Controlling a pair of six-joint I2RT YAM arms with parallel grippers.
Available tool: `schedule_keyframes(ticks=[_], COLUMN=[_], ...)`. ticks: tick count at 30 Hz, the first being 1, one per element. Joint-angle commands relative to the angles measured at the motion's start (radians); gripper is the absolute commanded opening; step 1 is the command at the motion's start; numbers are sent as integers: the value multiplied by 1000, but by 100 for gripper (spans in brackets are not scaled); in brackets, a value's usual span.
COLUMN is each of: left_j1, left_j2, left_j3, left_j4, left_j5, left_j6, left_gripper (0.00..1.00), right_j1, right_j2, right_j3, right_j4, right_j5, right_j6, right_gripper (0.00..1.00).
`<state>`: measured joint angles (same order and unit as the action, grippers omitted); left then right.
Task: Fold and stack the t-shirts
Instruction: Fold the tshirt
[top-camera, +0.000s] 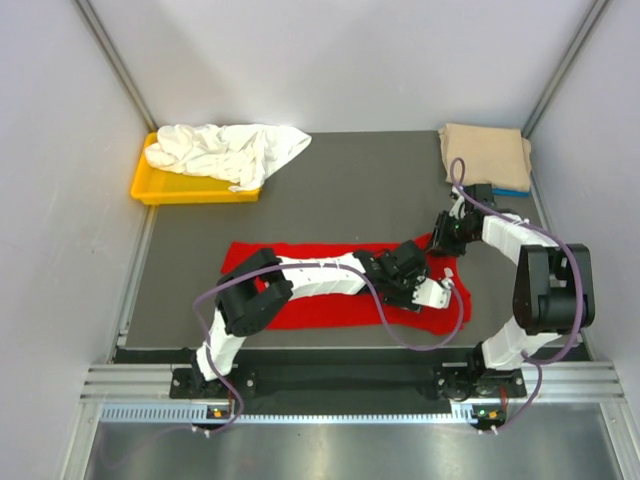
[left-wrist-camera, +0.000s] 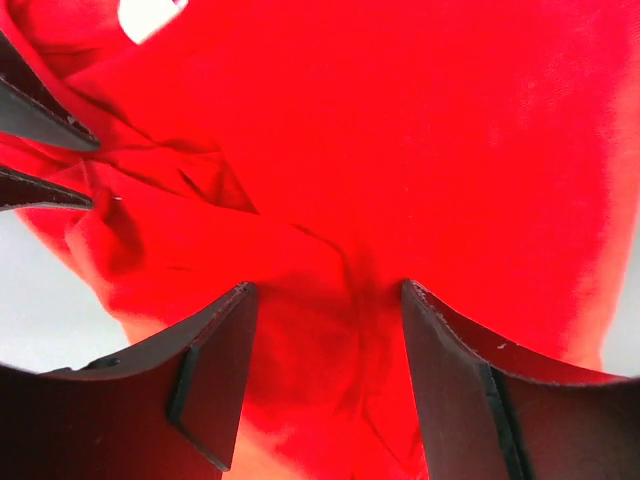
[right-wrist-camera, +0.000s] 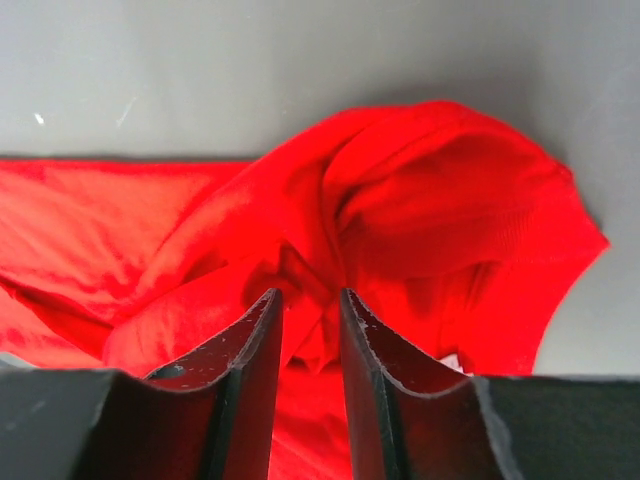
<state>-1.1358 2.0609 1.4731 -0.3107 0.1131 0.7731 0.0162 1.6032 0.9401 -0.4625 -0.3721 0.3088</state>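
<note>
- Red t-shirt (top-camera: 320, 312) lies spread out as a wide band at the centre of the dark desk (top-camera: 350, 195) in the top view.
- The left arm (top-camera: 310, 275) reaches across it toward its 3 o'clock end, and the left jaws are low over the cloth there.
- The right arm (top-camera: 500, 235) bends in from 3 o'clock, with the right jaws at the shirt's 2 o'clock corner.
- A crumpled white t-shirt (top-camera: 225, 150) lies at 11 o'clock, draped over a yellow tray (top-camera: 150, 190).
- A folded tan t-shirt (top-camera: 487, 155) sits at 1 o'clock on top of a blue t-shirt (top-camera: 512, 190), of which only an edge shows.
- In the left wrist view the red cloth (left-wrist-camera: 400, 150) fills nearly the whole picture, creased toward 9 o'clock.
- The left jaws are spread wide: the two dark fingers (left-wrist-camera: 215, 380) stand well apart, with wrinkled cloth showing in the gap, and I cannot tell whether they touch it.
- Two more dark tips (left-wrist-camera: 30, 115) poke in at the 9 o'clock edge, on the cloth.
- In the right wrist view a bunched end of the shirt (right-wrist-camera: 440, 210) rises at 12 o'clock against the grey desk (right-wrist-camera: 300, 70).
- The right jaws are drawn nearly together, and their fingers (right-wrist-camera: 250, 370) still stand a little apart, with no cloth pinched between them yet.
</note>
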Motion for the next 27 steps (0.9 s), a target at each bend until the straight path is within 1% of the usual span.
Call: schedule_keyframes(ticks=[1,3,5,6,7,8,9,12,15,20,21,22,24,25,27], left_j1=[2,2,4,5,7,14,19,39,44,47,45,47,45,47,47], left_j2=[28,19,5,1,-4,-5,-5,14,38,41,41,47,57,62,71], left_j3=[33,33,47,55,64,75,78,81,66,58,58,58,56,55,53], left_j4=[2,-19,-45,-53,-71,-70,-67,-42,-4,54,67,68,70,70,70], left_j5=[-27,-3,25,31,39,39,42,11,-24,-84,-90,-90,-86,-84,-82], left_j6=[12,14,17,12,11,3,0,5,21,37,38,38,45,45,45], left_gripper=[64,64,64,64,64,64,64,64,68,69,68,68,65,63,54], right_j1=[-7,-9,-30,-39,-41,-42,-42,-42,-42,-42,-42,-41,-42,-41,-41], right_j2=[32,47,58,61,63,60,57,35,21,20,20,20,24,24,21], right_j3=[14,16,16,16,16,14,14,11,9,16,19,25,31,34,35], right_j4=[35,36,47,51,56,58,59,51,45,44,44,38,32,31,33], right_j5=[-22,-22,-25,-25,-22,-11,-2,21,15,15,16,18,16,18,24], right_j6=[-10,-11,-13,-10,-10,-7,-7,-10,-19,-23,-27,-28,-34,-36,-37], right_gripper=[30,30,23,18,7,2,0,0,5,7,9,17,23,24,22])
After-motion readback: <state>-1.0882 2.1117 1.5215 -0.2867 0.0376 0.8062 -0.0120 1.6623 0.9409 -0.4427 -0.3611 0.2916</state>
